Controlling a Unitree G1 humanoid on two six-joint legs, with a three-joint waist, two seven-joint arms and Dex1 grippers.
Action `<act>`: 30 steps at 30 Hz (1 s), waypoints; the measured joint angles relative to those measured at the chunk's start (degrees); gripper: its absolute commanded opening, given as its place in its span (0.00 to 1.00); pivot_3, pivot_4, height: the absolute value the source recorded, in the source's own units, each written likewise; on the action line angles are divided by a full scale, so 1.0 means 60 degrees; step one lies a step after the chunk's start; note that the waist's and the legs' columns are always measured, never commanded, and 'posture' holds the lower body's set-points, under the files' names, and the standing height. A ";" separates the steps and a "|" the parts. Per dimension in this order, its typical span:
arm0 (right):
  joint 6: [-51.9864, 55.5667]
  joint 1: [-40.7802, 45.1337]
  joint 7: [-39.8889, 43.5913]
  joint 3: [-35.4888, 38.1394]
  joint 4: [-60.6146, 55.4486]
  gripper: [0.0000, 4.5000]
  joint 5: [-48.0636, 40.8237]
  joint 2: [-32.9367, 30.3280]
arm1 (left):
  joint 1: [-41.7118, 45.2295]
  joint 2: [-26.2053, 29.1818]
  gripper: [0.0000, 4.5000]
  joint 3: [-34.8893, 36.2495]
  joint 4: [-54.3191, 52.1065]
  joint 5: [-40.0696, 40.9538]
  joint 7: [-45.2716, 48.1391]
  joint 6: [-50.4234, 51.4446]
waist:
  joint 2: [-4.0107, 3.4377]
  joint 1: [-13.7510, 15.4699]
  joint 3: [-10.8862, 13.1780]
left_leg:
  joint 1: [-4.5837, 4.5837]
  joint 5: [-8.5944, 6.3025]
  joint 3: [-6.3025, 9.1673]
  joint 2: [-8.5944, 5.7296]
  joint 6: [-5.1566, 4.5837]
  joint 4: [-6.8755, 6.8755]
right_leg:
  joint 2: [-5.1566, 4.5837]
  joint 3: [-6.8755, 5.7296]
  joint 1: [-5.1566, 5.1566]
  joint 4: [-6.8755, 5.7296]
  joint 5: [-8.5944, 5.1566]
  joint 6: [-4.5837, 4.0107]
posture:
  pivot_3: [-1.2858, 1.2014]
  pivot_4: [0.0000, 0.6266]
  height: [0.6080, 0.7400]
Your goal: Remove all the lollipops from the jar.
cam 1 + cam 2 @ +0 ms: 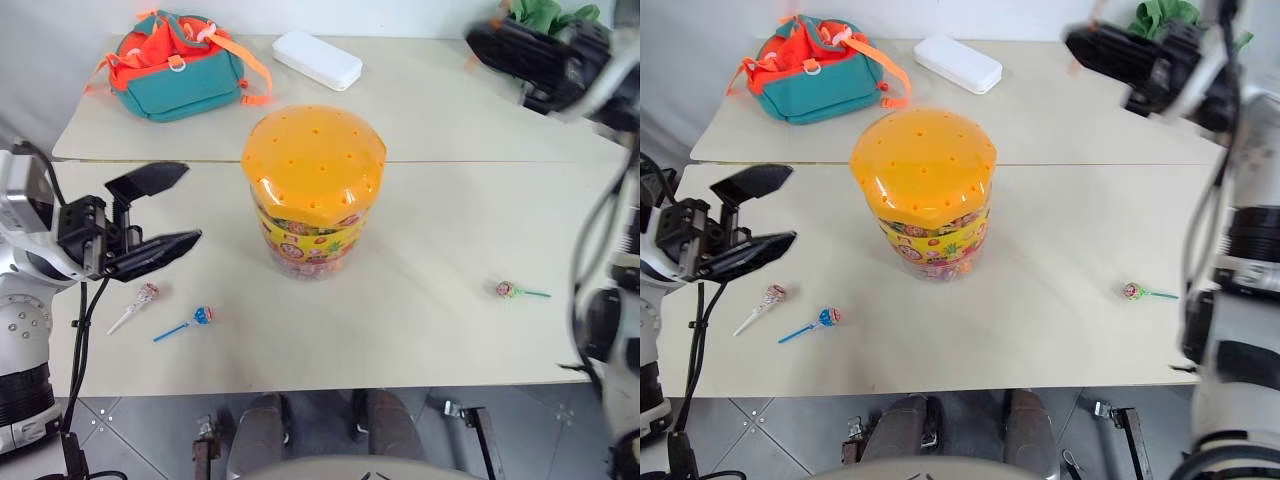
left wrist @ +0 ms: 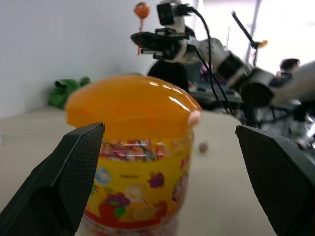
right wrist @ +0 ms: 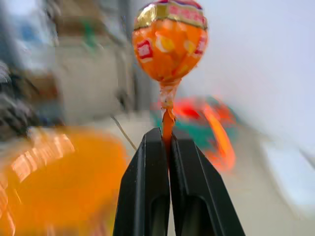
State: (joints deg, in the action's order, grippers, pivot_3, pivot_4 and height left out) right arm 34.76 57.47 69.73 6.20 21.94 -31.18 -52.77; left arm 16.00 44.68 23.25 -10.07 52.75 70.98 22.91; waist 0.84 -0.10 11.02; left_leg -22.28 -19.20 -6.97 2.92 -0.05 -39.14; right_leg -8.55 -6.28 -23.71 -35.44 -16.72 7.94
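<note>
Two black fingers of the right gripper (image 3: pixel 167 142) are pinched tight on the orange stick of an orange lollipop (image 3: pixel 170 42), and its round head stands up above the tips. That arm is up high over the far right of the table (image 1: pixel 450 130). Left gripper (image 1: pixel 160 215) is wide open and holds nothing. It sits just left of the jar (image 1: pixel 312 190), pointing at it. Orange lid (image 1: pixel 313 160) is on the jar, in the middle of the table. White-stick lollipop (image 1: pixel 146 294) and blue-stick lollipop (image 1: pixel 202 315) lie near the front left. Green-stick lollipop (image 1: pixel 506 290) lies to the right. Far back are a teal and orange backpack (image 1: pixel 180 65) and a white box (image 1: pixel 317 59).
</note>
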 measured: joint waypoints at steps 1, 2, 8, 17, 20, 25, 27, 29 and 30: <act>-0.0077 -0.0526 0.0282 -0.0343 0.0109 0.01 0.0487 -0.0661 | -0.0034 0.0082 1.00 -0.0119 0.0022 -0.0147 0.0223 -0.0072 | 0.0000 0.0002 0.0000 | -0.0001 -0.0001 0.0001 0.0001 0.0000 0.0001 | 0.0001 0.0000 0.0001 0.0007 0.0000 0.0000 | 0.52 0.24 1.00; -0.0246 -0.1125 0.0489 -0.0648 0.0200 0.01 0.0997 -0.1207 | -0.0067 0.0093 1.00 -0.0236 0.0041 -0.0290 0.0413 -0.0158 | 0.0000 -0.0012 0.0000 | 0.0000 -0.0001 -0.0009 0.0000 -0.0001 0.0002 | 0.0000 0.0001 0.0000 0.0011 0.0000 0.0000 | 0.52 0.24 1.00; -0.1798 -0.3500 -0.0277 -0.1432 0.1277 0.01 0.3330 -0.2047 | -0.0192 -0.0027 1.00 -0.0911 0.0079 -0.0897 0.0906 -0.0521 | -0.0016 -0.0253 0.0006 | 0.0019 0.0006 -0.0043 0.0007 0.0003 -0.0007 | -0.0001 0.0018 -0.0001 -0.0001 0.0000 0.0000 | 0.52 0.24 1.00; -0.3248 -0.5379 -0.0561 -0.1016 0.1679 0.06 0.3815 -0.1850 | -0.0158 -0.0291 1.00 -0.1210 0.0422 -0.1816 0.0706 -0.1111 | -0.0023 -0.0252 0.0003 | 0.0029 0.0006 -0.0045 0.0012 0.0003 -0.0016 | 0.0000 0.0026 0.0003 -0.0008 0.0000 0.0000 | 0.52 0.24 1.00; -0.2848 -0.5750 -0.0249 -0.0720 0.1307 0.24 0.3550 -0.1855 | -0.0123 -0.0260 1.00 -0.1259 0.0699 -0.2125 0.0621 -0.1182 | -0.0023 -0.0230 0.0003 | 0.0028 0.0005 -0.0039 0.0012 0.0003 -0.0016 | 0.0000 0.0022 0.0006 -0.0006 0.0000 0.0000 | 0.52 0.24 1.00; -0.3720 -0.6113 0.0683 0.0809 0.0083 0.60 0.1992 -0.1313 | -0.0152 -0.0114 1.00 -0.1257 0.1102 -0.2896 -0.0005 -0.1376 | -0.0026 -0.0214 0.0003 | 0.0028 0.0006 -0.0038 0.0011 0.0003 -0.0016 | 0.0001 0.0021 0.0007 -0.0004 0.0000 0.0000 | 0.52 0.24 1.00; -0.4003 -0.6013 0.0943 0.1474 -0.0744 0.74 0.1134 -0.0844 | -0.0232 -0.0115 1.00 -0.1234 0.1181 -0.3134 -0.0342 -0.1463 | -0.0026 -0.0250 0.0003 | 0.0029 0.0006 -0.0032 0.0015 0.0003 -0.0016 | 0.0004 0.0019 0.0007 -0.0011 0.0000 0.0000 | 0.52 0.24 1.00; -0.4103 -0.5774 0.1040 0.1757 -0.1960 0.87 0.0233 -0.0226 | -0.0515 -0.0115 1.00 -0.1000 0.1322 -0.3397 -0.0796 -0.1637 | -0.0025 -0.0260 0.0003 | 0.0030 0.0005 -0.0031 0.0018 0.0004 -0.0013 | 0.0004 0.0019 0.0004 -0.0015 0.0000 0.0000 | 0.52 0.24 1.00; -0.4087 -0.5690 0.1031 0.1731 -0.2365 0.95 0.0031 -0.0024 | -0.0642 -0.0116 1.00 -0.0888 0.1367 -0.3477 -0.0983 -0.1678 | -0.0025 -0.0261 0.0003 | 0.0031 0.0005 -0.0027 0.0020 0.0004 -0.0012 | 0.0004 0.0016 0.0004 -0.0019 0.0000 0.0000 | 0.52 0.24 1.00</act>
State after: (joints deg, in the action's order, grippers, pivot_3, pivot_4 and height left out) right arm 10.24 23.32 75.91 16.59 7.75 -30.99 -52.92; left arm 12.14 43.98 17.92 -1.87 31.89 65.08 12.84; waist 0.68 -1.66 11.04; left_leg -22.09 -19.17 -7.13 3.04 -0.02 -39.21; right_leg -8.53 -6.19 -23.68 -35.56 -16.72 7.94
